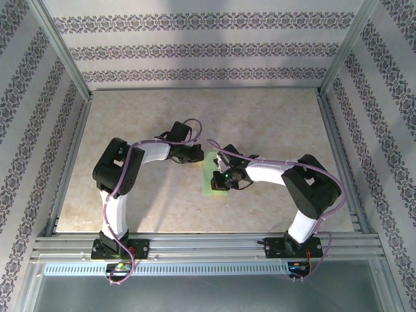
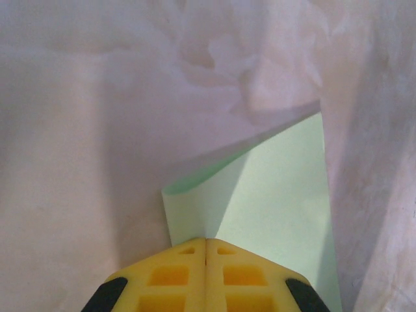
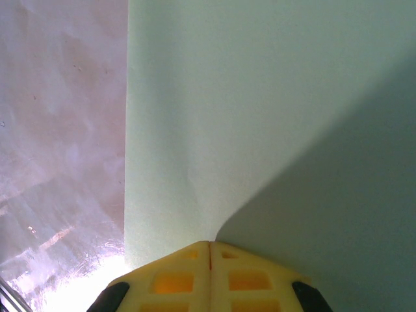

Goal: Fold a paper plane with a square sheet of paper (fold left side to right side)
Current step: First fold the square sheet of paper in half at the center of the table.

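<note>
On the pale table, the left gripper and right gripper, both closed tight, touched the thin, pale green square sheet of paper.

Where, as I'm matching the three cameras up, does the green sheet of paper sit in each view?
Top external: the square sheet of paper lies near the picture's centre.
Left wrist: lower right, just beyond the shut left claw.
Right wrist: centre and right, just beyond the shut right claw.
Shared landmark: the pale marbled table bordering the sheet's straight edge.
</note>
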